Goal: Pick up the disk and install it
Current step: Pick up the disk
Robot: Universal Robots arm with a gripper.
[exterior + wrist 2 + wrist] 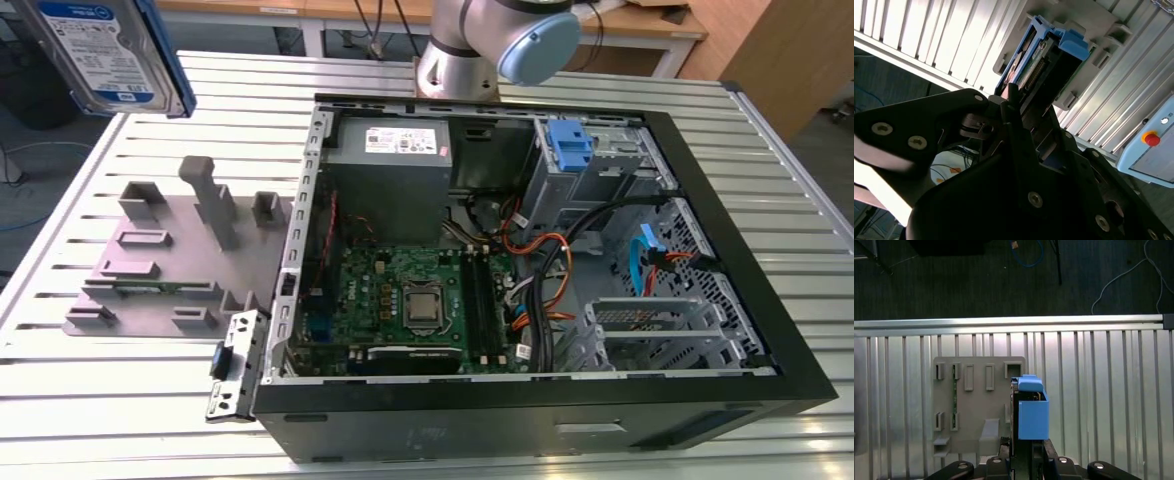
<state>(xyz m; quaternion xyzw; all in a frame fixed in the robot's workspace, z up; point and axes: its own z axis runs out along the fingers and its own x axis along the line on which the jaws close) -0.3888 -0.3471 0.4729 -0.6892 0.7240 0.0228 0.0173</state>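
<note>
Jaws clamp the disk (1031,412), long axis straight out from them. Slotted tray (979,405) lies beyond it, case (441,430) well apart.

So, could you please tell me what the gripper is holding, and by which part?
The gripper holds the disk, clamped at its end nearest the wrist.

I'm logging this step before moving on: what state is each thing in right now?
disk: in the air, clear of the table, held on edge in the hand.
hand: shut on the disk, above the tray.
tray: flat on the table, not holding the disk.
computer case: lying on its side, open, interior exposed.
</note>
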